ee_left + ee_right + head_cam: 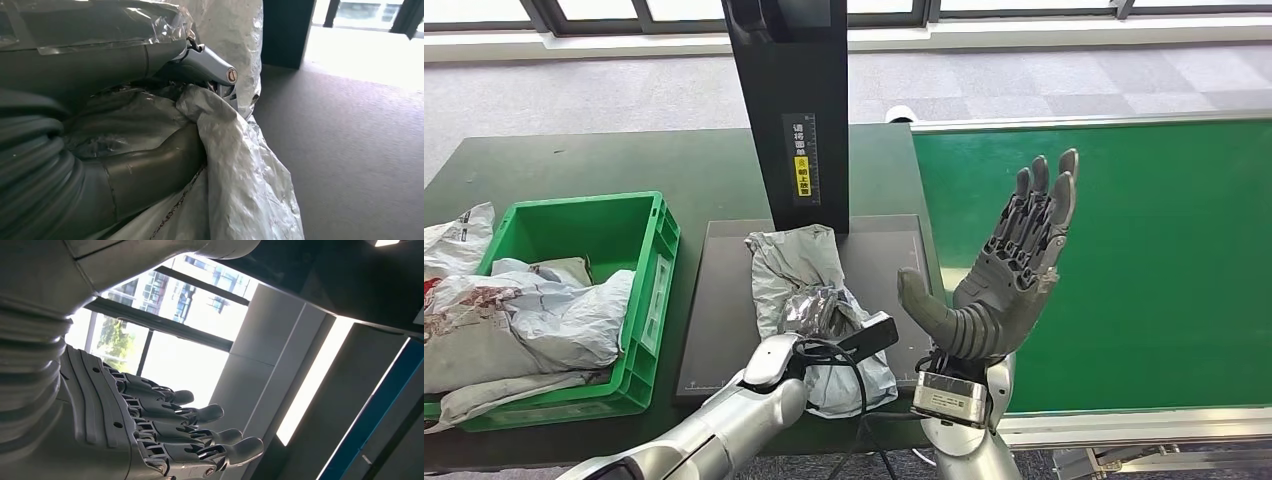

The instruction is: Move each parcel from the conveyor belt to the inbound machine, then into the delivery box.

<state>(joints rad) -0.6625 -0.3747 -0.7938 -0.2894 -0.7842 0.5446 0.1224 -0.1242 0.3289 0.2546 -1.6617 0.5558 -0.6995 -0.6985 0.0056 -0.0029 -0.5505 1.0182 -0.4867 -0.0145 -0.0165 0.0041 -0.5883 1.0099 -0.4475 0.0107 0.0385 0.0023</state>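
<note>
A grey plastic parcel (pixel 809 300) lies on the dark flat plate (pixel 724 330) of the inbound machine, just in front of the machine's black upright column (pixel 789 100). The parcel's long axis runs from the column toward the plate's front edge, slanting a little toward the belt side; its far end touches the foot of the column and its near end hangs at the plate's front right corner.

The left hand (pixel 819 315) is on the near half of the parcel and grips it: in the left wrist view the thumb (pixel 150 170) presses into a fold of the crinkled wrapping (pixel 240 165) and the fingers (pixel 100 60) close over the top of it.

The right hand (pixel 1004 280) is raised above the seam between the table (pixel 574 170) and the green conveyor belt (pixel 1144 260), palm facing left, fingers (pixel 1044 200) straight and slightly spread, thumb out to the side, holding nothing. The right wrist view shows the same spread fingers (pixel 200 440) against windows.

A green crate (pixel 649 300) stands on the table's left part, just beside the plate's left edge, with several pale bagged parcels (pixel 534 320) piled in it and spilling over its left rim. A yellow-marked label (pixel 802 160) is stuck on the column's front.
</note>
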